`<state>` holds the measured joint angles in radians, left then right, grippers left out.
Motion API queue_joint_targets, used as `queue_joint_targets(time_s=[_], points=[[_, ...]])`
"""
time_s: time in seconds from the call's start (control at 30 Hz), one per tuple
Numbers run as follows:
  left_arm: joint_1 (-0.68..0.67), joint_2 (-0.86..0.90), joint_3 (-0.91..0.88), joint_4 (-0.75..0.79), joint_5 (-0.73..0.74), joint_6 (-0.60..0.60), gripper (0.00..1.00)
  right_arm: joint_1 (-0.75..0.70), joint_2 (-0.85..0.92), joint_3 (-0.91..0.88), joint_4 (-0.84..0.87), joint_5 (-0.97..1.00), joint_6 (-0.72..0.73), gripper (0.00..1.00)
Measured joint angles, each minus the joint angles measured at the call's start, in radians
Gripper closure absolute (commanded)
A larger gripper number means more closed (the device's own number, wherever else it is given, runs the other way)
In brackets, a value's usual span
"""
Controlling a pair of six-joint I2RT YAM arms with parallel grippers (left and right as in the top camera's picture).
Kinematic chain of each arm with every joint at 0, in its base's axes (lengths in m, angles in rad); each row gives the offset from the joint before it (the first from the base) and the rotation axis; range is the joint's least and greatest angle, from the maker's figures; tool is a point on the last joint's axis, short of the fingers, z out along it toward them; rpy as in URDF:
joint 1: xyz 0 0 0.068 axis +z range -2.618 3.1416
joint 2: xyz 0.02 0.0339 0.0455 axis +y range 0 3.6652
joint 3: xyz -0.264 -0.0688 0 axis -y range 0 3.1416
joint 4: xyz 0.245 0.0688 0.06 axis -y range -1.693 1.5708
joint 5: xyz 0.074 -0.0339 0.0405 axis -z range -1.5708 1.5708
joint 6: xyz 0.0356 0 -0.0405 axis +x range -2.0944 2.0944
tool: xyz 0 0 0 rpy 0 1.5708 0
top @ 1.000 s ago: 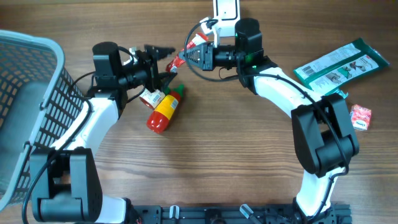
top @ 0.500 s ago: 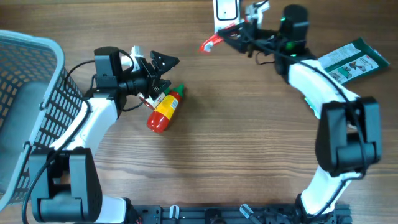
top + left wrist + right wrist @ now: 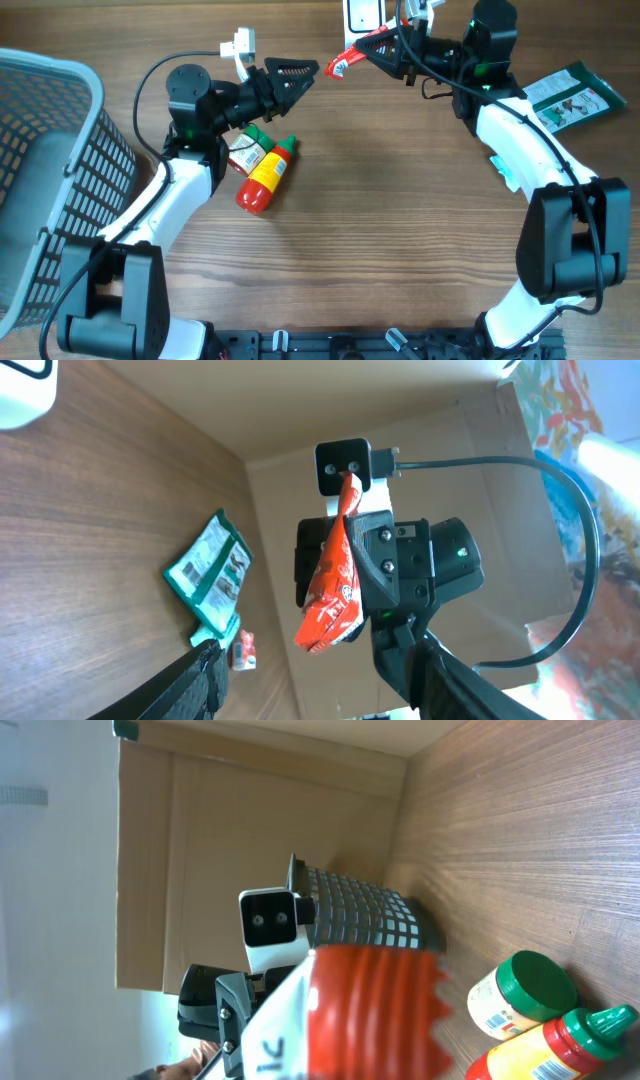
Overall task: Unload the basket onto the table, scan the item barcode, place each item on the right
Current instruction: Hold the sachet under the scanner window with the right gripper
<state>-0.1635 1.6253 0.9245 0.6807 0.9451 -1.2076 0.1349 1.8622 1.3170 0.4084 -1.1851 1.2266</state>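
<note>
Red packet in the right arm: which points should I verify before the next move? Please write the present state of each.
1. Grip: right gripper holds red packet: ok, jaws shut on one end.
2. Height: packet hangs clear of the table: ok.
3. Other arm: left gripper is free: ok, jaws apart, nothing between.
4. Barcode faces the white scanner: cannot tell, no barcode shows.
5. Path: sauce bottle and jar lie outside the gap between the grippers: ok.
</note>
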Motion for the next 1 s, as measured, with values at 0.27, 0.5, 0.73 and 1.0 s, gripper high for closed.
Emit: queue_joint_targets(time_s=[0.27, 0.5, 0.73, 1.0], points=[[-0.032, 0.0, 0.0, 0.045, -0.058, -0.037, 0.52, 0.039, 0.0, 0.0, -0.004, 0.031, 0.004, 0.96], [-0.032, 0.0, 0.0, 0.046, -0.085, -0.063, 0.64, 0.045, 0.0, 0.0, -0.004, 0.048, 0.019, 0.96], [-0.032, 0.0, 0.0, 0.045, -0.088, -0.082, 0.67, 0.045, 0.0, 0.0, -0.004, 0.079, 0.027, 0.96], [-0.032, 0.0, 0.0, 0.045, -0.088, -0.104, 0.71, 0.05, 0.0, 0.0, -0.004, 0.114, 0.03, 0.96]])
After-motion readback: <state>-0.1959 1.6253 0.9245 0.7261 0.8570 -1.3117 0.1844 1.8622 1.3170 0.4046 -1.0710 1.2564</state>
